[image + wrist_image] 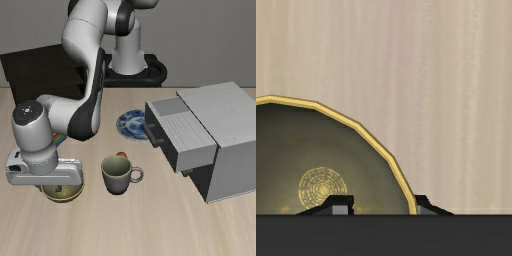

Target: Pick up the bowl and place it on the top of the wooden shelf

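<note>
I hold my gripper (pixel 58 186) right over the bowl (pixel 72 194).
Exterior view: the bowl sits on the table (pixel 180 228), at 9 o'clock from the mug (pixel 118 175); the grey cabinet (pixel 215 135) is at 2 o'clock. Wrist view: my fingers (pixel 341 208) are apart, one on each side of the bowl's gold rim (pixel 381 150).

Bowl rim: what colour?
Golden yellow around the bowl, dark olive inside. Shows best in the wrist view.

Pale wood-grain tabletop (pixel 190 235)
</note>
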